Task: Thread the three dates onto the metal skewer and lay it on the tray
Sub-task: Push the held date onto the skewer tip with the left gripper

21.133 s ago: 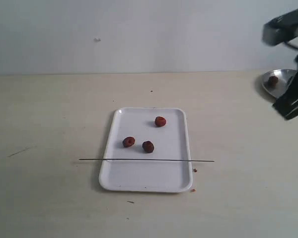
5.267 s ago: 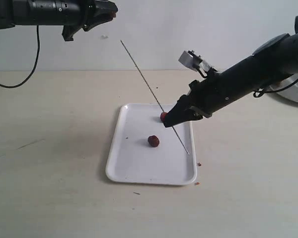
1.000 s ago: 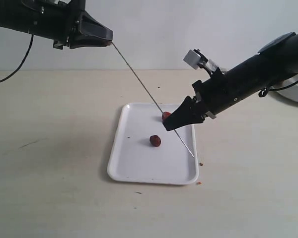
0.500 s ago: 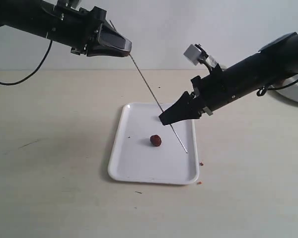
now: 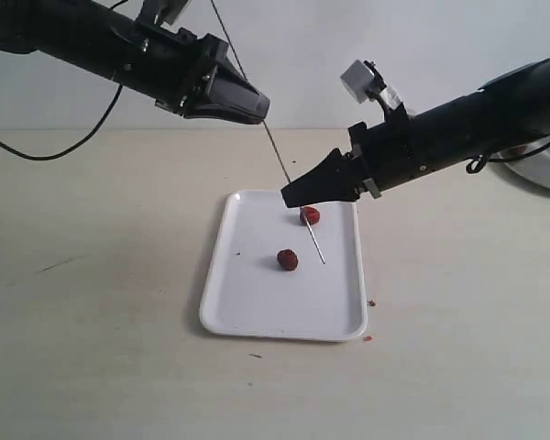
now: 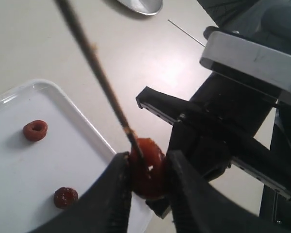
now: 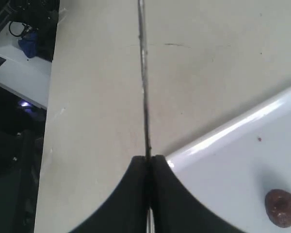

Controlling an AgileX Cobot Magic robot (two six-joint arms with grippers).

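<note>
The metal skewer [image 5: 277, 156] hangs in the air at a steep slant over the white tray [image 5: 257, 302]. Its upper end runs out of the top of the exterior view and its lower tip is over the tray's right half; whether the tip touches the tray cannot be told.

One date [image 6: 148, 170] is on the rod. In the left wrist view the skewer goes into the middle of the fruit, and the left gripper [image 5: 257, 108] is opening around that date, one black finger [image 6: 117, 194] on either side. Lower down the rod the right gripper [image 5: 289, 197] has its jaws pressed together on the skewer itself — the right wrist view shows the thin rod coming straight out from between the two closed fingertips [image 7: 136, 172].

The two other dates lie loose on the tray, apart from each other. One [image 5: 310, 215] is near the far right part, just below the right gripper's tip in the exterior view, and the other [image 5: 287, 260] is nearer the middle. In the left wrist view one of them looks like a ring with a hole through it.

The tray sits on a pale beige table [image 5: 92, 348]. A few small red crumbs [image 5: 367, 338] lie on the table by the tray's near right corner. A round steel plate [image 6: 143, 5] lies well off to the right, beyond the right arm.
</note>
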